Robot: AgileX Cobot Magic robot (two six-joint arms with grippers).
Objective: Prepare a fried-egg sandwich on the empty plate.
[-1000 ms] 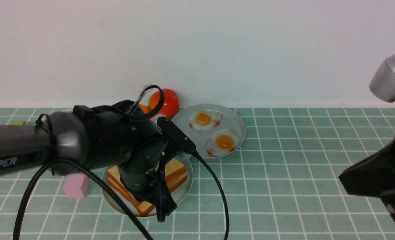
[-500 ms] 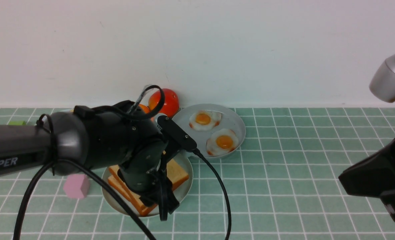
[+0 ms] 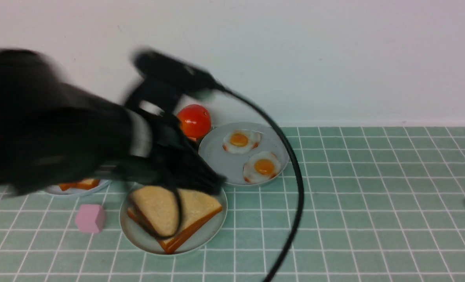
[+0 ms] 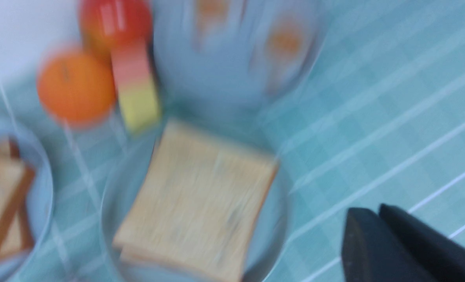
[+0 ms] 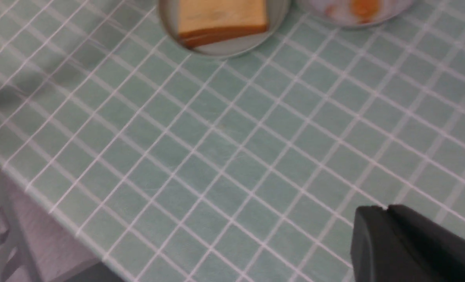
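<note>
You had no legible text, label, brand, number or sign in any of the three views. In the front view the left arm (image 3: 52, 149) was smeared by motion blur, so nothing on its housing could be read. The left wrist view was also blurred throughout.
</note>
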